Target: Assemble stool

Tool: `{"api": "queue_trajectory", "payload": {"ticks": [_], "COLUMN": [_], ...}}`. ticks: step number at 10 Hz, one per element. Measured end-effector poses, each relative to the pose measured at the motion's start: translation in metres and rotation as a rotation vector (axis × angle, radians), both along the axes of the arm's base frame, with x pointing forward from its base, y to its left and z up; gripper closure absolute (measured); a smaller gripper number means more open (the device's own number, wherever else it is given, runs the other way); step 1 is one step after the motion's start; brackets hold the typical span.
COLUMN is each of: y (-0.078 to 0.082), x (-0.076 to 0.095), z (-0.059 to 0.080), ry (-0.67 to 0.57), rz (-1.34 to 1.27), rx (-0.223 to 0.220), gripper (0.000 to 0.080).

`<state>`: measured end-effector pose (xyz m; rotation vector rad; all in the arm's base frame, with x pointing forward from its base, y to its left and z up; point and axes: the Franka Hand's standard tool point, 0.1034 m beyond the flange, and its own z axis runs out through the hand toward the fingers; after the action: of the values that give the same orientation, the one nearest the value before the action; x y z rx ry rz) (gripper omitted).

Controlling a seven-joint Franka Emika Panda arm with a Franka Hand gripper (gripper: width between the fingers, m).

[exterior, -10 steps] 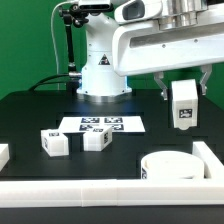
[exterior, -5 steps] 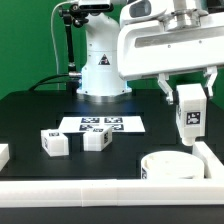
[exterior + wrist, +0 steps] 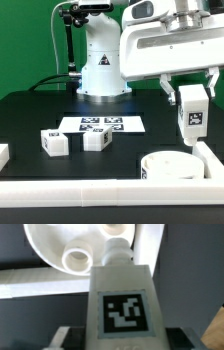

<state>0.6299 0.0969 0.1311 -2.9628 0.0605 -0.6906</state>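
Holding a leg (image 3: pixel 192 116) clamped tight, the gripper (image 3: pixel 191 99) hangs above the seat (image 3: pixel 170 166); next, the leg's tip likely needs lining up with a socket (image 3: pixel 75 259).

White leg (image 3: pixel 193 113) in end effector (image 3: pixel 192 98), above seat (image 3: pixel 170 164)
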Motion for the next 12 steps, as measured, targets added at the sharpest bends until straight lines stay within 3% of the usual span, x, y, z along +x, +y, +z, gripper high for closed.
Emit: {"api": "queue_trajectory", "payload": {"ticks": [2,3,5,6,11,12], "y": [-0.004,-0.002,-0.002,-0.005,-0.036,-0.033], "x": [0.004,0.008,0.007,0.005,0.016,0.015], "z": [0.001,0.005,0.0,-0.008,-0.015,-0.015], "ry": [-0.014,-0.128,-0.232,-0.213,-0.195,-0.196], "rz": [0.021,0.014,0.014,0.03,0.083,0.087], "rx": [-0.013,-0.008,-0.011,-0.028,-0.096,-0.095], "gripper": [0.0459,0.0459,0.0459,0.0459,0.0459,0.0459]}}
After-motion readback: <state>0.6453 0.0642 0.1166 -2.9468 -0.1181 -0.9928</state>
